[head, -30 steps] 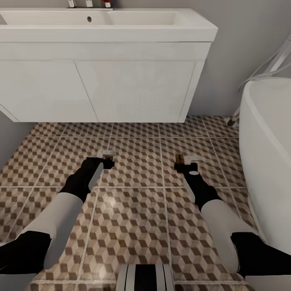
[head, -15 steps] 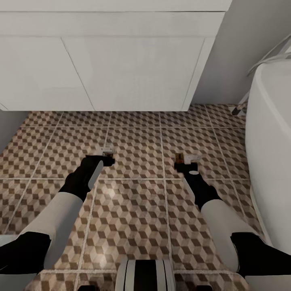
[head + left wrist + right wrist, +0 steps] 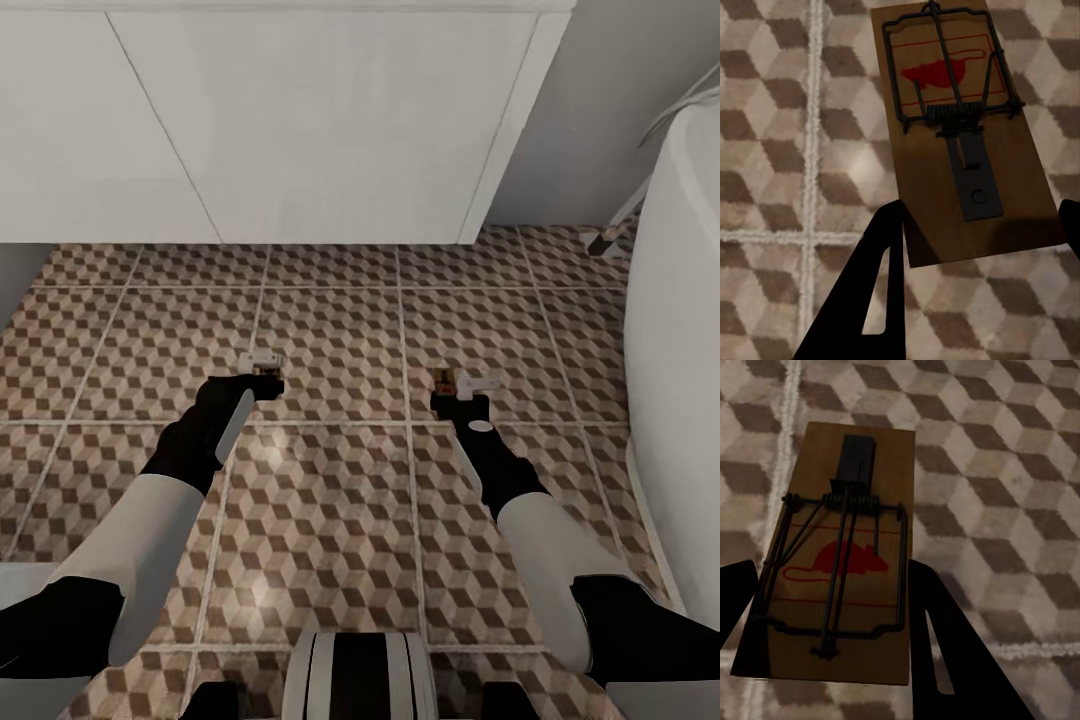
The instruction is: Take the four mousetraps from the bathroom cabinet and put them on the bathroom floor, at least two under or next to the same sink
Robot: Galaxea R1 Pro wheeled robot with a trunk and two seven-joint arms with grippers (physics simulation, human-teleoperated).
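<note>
My left gripper (image 3: 262, 372) is clamped on one mousetrap (image 3: 956, 127), and my right gripper (image 3: 462, 392) is clamped on another mousetrap (image 3: 844, 577). Both hang over the bathroom floor (image 3: 340, 520), near the white sink cupboard (image 3: 300, 120). My wrist cameras show each trap's red mouse mark; from my head they look tiny.

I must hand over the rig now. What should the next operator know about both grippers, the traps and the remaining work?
Left gripper: shut on a mousetrap, above the bathroom floor.
Right gripper: shut on a second mousetrap, also above the tiles.
The white sink cabinet stands just ahead.
Done: two traps carried here.
Left: set both down by the sink; no other traps in sight.
</note>
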